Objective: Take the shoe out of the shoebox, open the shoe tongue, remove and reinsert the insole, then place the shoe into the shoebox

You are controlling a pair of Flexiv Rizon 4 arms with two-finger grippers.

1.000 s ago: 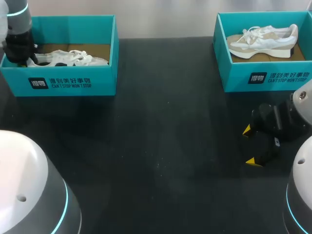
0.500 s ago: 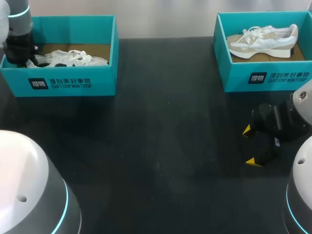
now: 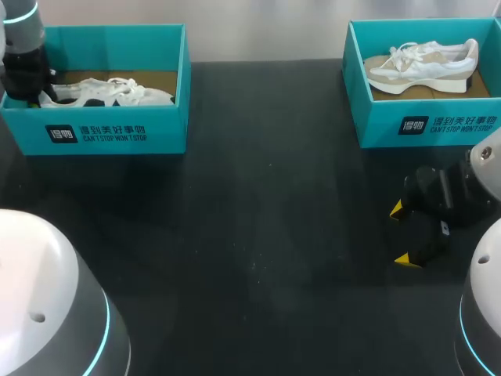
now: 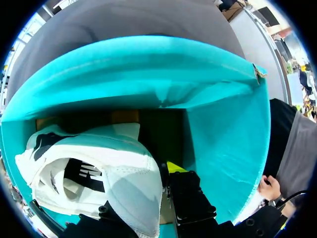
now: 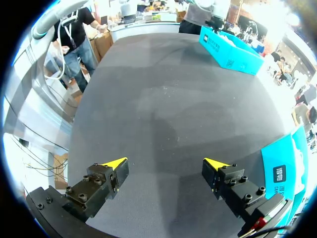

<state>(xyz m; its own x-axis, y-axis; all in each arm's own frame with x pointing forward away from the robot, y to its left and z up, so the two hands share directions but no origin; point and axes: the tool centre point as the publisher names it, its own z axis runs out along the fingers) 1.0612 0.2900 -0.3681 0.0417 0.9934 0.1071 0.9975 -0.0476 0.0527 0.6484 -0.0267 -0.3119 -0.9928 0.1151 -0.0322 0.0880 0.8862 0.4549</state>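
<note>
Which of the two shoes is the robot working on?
The white-and-black shoe in the left box: the left end effector grips its heel. The beige-soled shoe lies alone in the right box.

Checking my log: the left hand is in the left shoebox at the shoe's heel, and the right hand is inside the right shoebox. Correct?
Not quite. The head view shows the right hand outside the right shoebox, over the bare table in front of it. The left hand is indeed in the left shoebox at the heel of the shoe.
</note>
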